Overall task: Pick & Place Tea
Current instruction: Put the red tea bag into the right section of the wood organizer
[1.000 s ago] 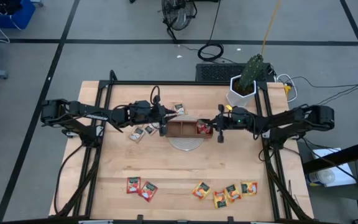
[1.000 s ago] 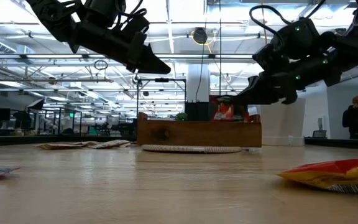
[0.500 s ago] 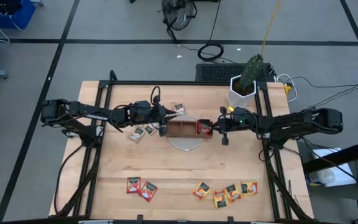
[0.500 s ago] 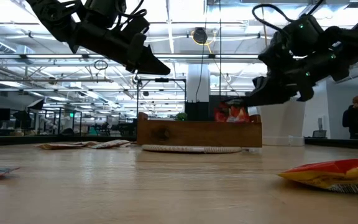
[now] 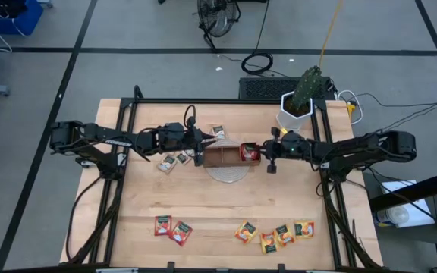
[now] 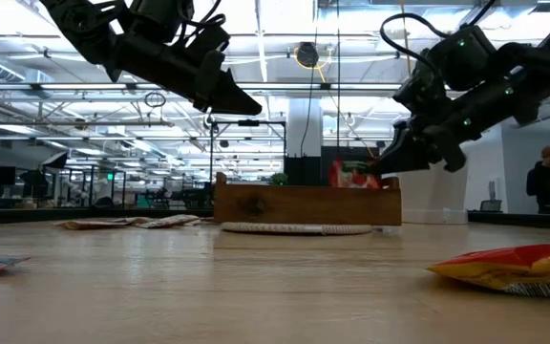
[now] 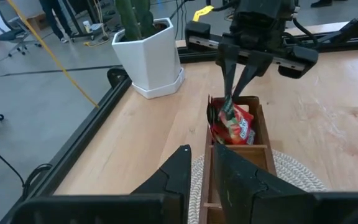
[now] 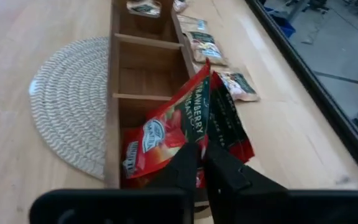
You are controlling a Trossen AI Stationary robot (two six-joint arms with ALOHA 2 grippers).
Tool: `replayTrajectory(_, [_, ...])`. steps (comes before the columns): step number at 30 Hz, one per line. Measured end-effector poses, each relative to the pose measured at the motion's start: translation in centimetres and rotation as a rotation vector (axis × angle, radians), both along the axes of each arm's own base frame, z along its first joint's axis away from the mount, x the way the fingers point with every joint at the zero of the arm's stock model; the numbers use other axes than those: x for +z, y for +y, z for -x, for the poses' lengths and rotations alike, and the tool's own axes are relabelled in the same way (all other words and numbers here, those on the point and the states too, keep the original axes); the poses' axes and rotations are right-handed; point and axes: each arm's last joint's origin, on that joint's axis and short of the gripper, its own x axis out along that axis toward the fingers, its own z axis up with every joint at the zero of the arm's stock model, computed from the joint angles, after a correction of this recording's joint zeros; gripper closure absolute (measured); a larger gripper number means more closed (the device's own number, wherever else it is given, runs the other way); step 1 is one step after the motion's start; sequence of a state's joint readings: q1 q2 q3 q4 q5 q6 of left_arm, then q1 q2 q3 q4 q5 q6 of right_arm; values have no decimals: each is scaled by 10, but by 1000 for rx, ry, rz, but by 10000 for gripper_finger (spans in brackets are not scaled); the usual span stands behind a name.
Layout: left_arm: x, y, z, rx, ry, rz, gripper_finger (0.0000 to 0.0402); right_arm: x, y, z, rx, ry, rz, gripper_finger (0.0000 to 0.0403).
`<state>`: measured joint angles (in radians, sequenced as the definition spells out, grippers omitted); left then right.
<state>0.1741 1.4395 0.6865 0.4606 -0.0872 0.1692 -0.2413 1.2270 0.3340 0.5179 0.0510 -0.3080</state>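
A brown three-compartment wooden tray (image 5: pixel 220 157) stands on a round woven mat (image 5: pixel 228 174) at the table's middle. Red tea sachets (image 8: pixel 166 137) stand tilted in its right-end compartment, lower edges inside. My right gripper (image 8: pixel 202 158) reaches in from the right and is shut on one of them. My left gripper (image 5: pixel 200 154) hovers above the tray's left end (image 6: pixel 254 105), fingers a narrow gap apart with nothing between them. Beige sachets (image 5: pixel 174 159) lie flat left of the tray. My right gripper pinches the top edge (image 8: pixel 199 142) of a red tea sachet between its two fingers. The fingers (image 7: pixel 229 84) slant down from the table's right side. The sachet stands tilted, its lower part inside the tray's right-end compartment against another red sachet.
Two red sachets (image 5: pixel 171 228) lie near the front left and several orange-yellow ones (image 5: pixel 275 233) near the front right. A white potted plant (image 5: pixel 298 106) stands at the back right. One more beige sachet (image 5: pixel 218 131) lies behind the tray. Bare wood spans the table's middle front.
My right gripper has tipped more steeply downward, its fingertips drawing slightly toward the table's right edge and sinking toward the tray's right end. The red sachet's top has shifted a little to the right with it. My left gripper has kept still.
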Motion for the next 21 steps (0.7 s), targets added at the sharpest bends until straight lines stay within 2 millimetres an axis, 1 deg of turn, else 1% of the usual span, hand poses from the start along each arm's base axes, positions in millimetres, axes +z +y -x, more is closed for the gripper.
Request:
replayTrajectory(3, [0, 0, 0, 0, 1, 0, 330, 0, 2, 0, -13, 4, 18, 362])
replayTrajectory(7, [0, 0, 0, 0, 1, -1, 330, 1, 4, -1, -63, 8, 76, 322])
replayTrajectory(11, [0, 0, 0, 0, 1, -1, 330, 7, 7, -4, -114, -44, 119, 286])
replayTrajectory(14, [0, 0, 0, 0, 1, -1, 330, 15, 10, -5, -125, -111, 138, 269])
replayTrajectory(16, [0, 0, 0, 0, 2, -1, 330, 19, 14, -6, -108, -147, 140, 266])
replayTrajectory(18, [0, 0, 0, 0, 3, -1, 330, 26, 19, -12, -74, -142, 137, 275])
replayTrajectory(20, [0, 0, 0, 0, 4, -1, 330, 37, 25, -22, -3, -68, 133, 302])
replayTrajectory(21, [0, 0, 0, 0, 6, 0, 330, 44, 28, -28, 41, -10, 121, 324])
